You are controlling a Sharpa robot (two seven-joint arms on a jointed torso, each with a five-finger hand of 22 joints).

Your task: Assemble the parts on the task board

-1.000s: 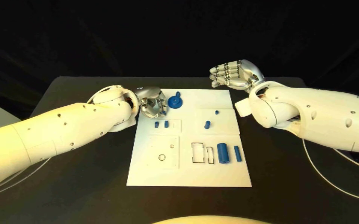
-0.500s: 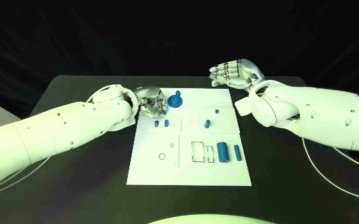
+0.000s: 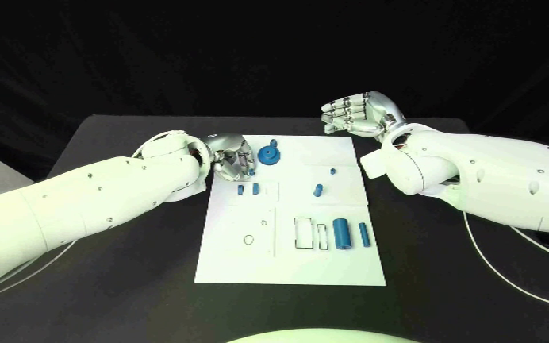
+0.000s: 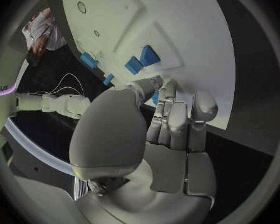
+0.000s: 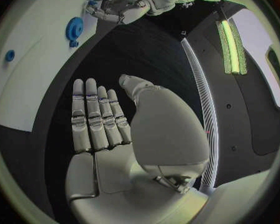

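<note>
Where the black desk [image 3: 126, 279] carries it, the white task board [image 3: 286, 256] lies flat in the middle, its long sides running away from the robot, with dark cloth hanging behind the far edge of the desk. On the board's far part sits a blue gear [image 3: 270, 155] with a knob beside it; nearer come two small blue blocks [image 3: 248, 189] side by side, a small blue peg [image 3: 317, 191] and a tiny blue stud [image 3: 333, 171]. Near the board's right edge a thick blue cylinder [image 3: 341, 234] and a thinner blue rod [image 3: 364, 235] lie parallel, just beside rectangular outlines in the plate. A small ring-shaped hole [image 3: 248, 240] marks the left half.

The left hand [image 3: 233, 157] hangs at the board's far left corner, just beside the gear, fingers curled inward; the left wrist view shows those fingers [image 4: 171, 119] bent toward the board with a bit of blue behind them, but whether they hold anything I cannot tell. The right hand [image 3: 358, 114] floats above the desk beyond the board's far right corner, well apart from the parts, holding nothing, its fingers [image 5: 96, 117] straight and lying side by side in the right wrist view.
</note>
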